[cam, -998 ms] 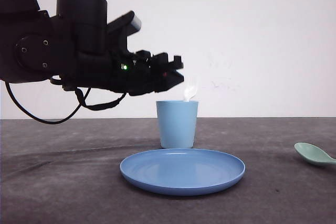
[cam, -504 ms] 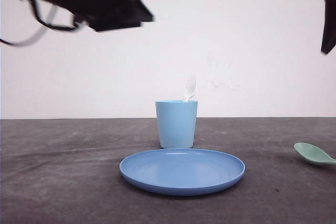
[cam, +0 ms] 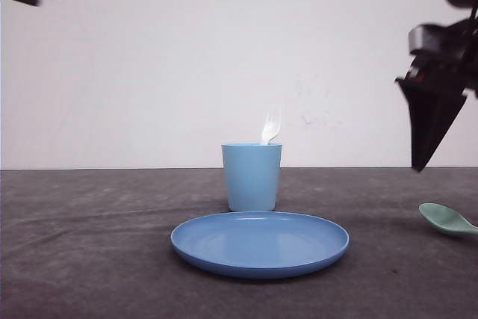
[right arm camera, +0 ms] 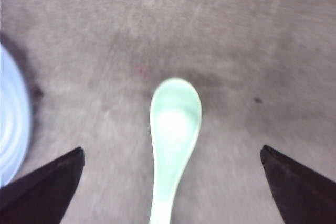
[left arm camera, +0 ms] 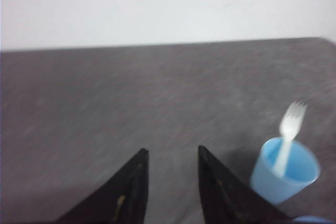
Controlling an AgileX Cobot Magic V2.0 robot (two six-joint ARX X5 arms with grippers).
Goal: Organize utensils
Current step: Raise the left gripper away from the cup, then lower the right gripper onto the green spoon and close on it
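The blue plate (cam: 259, 244) lies nearest on the table (cam: 89, 259). The mint spoon (cam: 446, 219) rests at three o'clock, under the right end effector (right arm camera: 170, 153), fingers spread wide. Behind the plate, the cup (cam: 252, 177) holds the white fork (cam: 270, 126) upright. The left end effector (left arm camera: 172, 153), parted and empty, is at ten o'clock.

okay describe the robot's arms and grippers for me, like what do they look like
Both are black. The right gripper in the front view is a dark tapering wedge under a blocky housing with a small red spot and a grey-white part above it. In its wrist view its fingers are black wedges with pointed tips. The left gripper has the same black pointed fingers, with faint yellowish marks on the inner faces.
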